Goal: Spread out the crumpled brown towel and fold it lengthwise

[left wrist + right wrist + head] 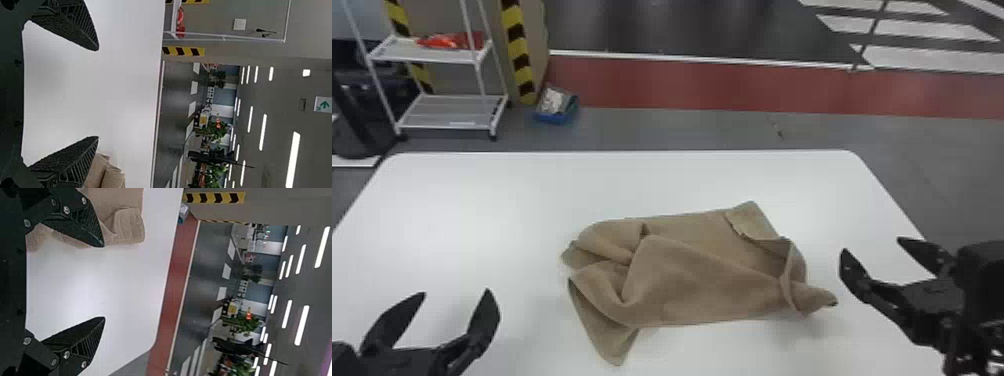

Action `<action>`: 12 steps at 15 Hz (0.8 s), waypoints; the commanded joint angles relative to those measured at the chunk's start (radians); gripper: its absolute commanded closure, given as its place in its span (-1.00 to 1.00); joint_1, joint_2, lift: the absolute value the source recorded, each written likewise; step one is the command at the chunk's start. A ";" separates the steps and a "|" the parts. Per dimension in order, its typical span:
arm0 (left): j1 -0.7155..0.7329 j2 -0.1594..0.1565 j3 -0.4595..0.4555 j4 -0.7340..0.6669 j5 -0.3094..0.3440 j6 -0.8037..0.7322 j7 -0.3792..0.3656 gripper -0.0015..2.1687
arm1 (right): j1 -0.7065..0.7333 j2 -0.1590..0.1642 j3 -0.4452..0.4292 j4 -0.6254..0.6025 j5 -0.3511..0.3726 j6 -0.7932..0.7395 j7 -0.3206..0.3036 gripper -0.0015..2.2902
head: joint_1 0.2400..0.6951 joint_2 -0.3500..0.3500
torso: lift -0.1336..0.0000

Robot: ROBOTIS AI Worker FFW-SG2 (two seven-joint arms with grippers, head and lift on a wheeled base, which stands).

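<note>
Both the left gripper (455,292) and right gripper (872,246) hang empty, jaws apart, on either side of the brown towel (692,280) on the table (482,200), so spreading it well likely means pinching outer corners lightly and pulling evenly.

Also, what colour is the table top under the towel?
White; the table top shows best in the head view.

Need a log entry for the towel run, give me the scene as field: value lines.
towel: brown, crumpled on the white table, not folded lengthwise
loose corners: one toward the robot, one toward the right claw
right claw: open, empty, right of towel
left claw: open, empty, left of towel
behind table: white shelf rack, blue bin on floor
</note>
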 commanded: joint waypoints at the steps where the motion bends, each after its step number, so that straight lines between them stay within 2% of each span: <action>1: -0.004 -0.006 0.001 0.009 0.005 0.000 0.000 -0.93 | -0.005 0.001 0.007 0.003 0.196 -0.235 0.070 -0.94 | 1.00 -0.34 | -0.87; 3: -0.006 -0.006 0.000 0.012 0.010 0.000 0.000 -0.93 | -0.014 0.001 0.054 0.017 0.459 -0.490 0.194 -0.94 | 1.00 -0.29 | -0.87; 4: -0.004 -0.006 0.000 0.012 0.013 0.000 0.000 -0.93 | -0.012 0.001 0.062 0.017 0.532 -0.539 0.219 -0.94 | 1.00 -0.24 | -0.87; 5: -0.006 -0.006 0.000 0.015 0.016 0.000 0.000 -0.93 | -0.008 0.001 0.065 0.015 0.568 -0.579 0.282 -0.93 | 1.00 -0.09 | -0.87; 7: -0.007 -0.006 0.000 0.022 0.022 -0.003 0.000 -0.93 | 0.009 0.001 0.042 0.012 0.591 -0.625 0.387 -0.92 | 1.00 0.02 | -0.87; 10: -0.012 -0.006 0.000 0.029 0.022 0.000 0.002 -0.93 | 0.061 -0.040 -0.012 0.026 0.640 -0.729 0.447 -0.92 | 1.00 0.08 | -0.87; 12: -0.012 -0.006 0.000 0.032 0.022 -0.003 0.002 -0.93 | 0.086 -0.043 -0.062 0.032 0.654 -0.787 0.483 -0.89 | 1.00 0.06 | -0.87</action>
